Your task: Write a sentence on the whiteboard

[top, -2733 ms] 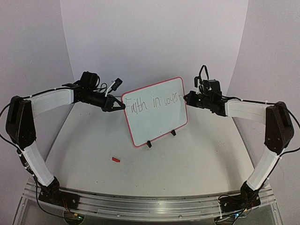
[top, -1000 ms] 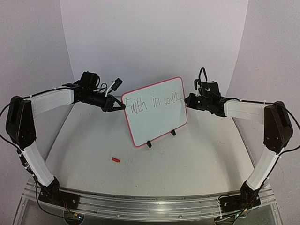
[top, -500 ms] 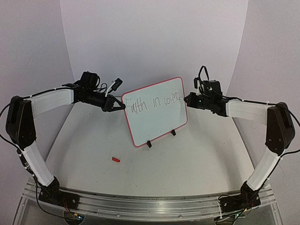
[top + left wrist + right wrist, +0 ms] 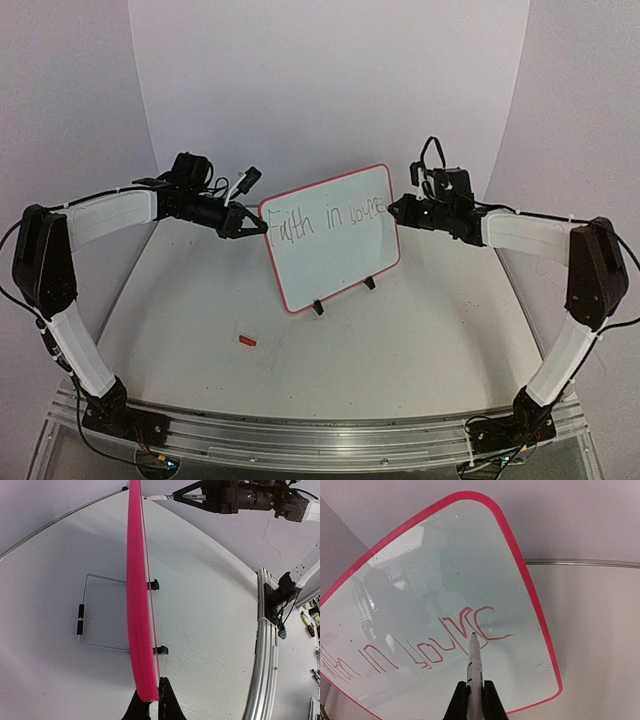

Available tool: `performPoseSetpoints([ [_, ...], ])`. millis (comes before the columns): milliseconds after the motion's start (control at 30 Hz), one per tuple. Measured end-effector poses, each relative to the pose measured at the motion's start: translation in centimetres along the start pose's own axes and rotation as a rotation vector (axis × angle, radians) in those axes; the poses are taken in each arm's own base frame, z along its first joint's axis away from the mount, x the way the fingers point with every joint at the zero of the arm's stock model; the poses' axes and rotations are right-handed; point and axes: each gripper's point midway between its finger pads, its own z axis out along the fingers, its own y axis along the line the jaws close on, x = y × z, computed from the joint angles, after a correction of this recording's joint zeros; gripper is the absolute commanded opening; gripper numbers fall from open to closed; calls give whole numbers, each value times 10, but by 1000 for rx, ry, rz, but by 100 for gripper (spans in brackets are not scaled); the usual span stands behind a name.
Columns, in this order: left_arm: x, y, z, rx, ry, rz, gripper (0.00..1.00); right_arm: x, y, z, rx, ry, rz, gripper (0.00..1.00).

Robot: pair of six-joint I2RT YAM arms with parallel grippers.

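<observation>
The whiteboard [image 4: 335, 262] with a red-pink rim stands tilted on the table's far middle. The sentence [image 4: 330, 216] is one handwritten line near its top, reading roughly "Faith in your". My left gripper [image 4: 262, 227] is shut on the board's left rim; in the left wrist view that gripper [image 4: 152, 696] pinches the pink edge [image 4: 137, 605]. My right gripper [image 4: 396, 208] is at the board's right side, shut on a white marker [image 4: 475, 662]. The marker tip meets the board [image 4: 470, 565] at the last red strokes [image 4: 480, 622]. The right gripper [image 4: 474, 692] clamps the marker's barrel.
A small red marker cap [image 4: 247, 341] lies on the table in front of the board. Two black clip feet [image 4: 318, 307] and a wire stand [image 4: 82, 622] behind hold the board up. A metal rail [image 4: 300, 440] runs along the near edge. A curved white backdrop stands behind.
The right gripper has shifted slightly left and up with the marker, and new strokes have appeared at the end of the written line. The left arm and the board have stayed still.
</observation>
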Motion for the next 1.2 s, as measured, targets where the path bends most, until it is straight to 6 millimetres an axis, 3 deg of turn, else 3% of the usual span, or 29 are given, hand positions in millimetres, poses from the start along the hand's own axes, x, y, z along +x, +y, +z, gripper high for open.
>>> performPoseSetpoints([
  [667, 0, 0, 0, -2, 1, -1, 0, 3, -9, 8, 36, 4, 7, 0],
  [1200, 0, 0, 0, -2, 1, -1, 0, -15, -13, 8, 82, -45, 4, 0],
])
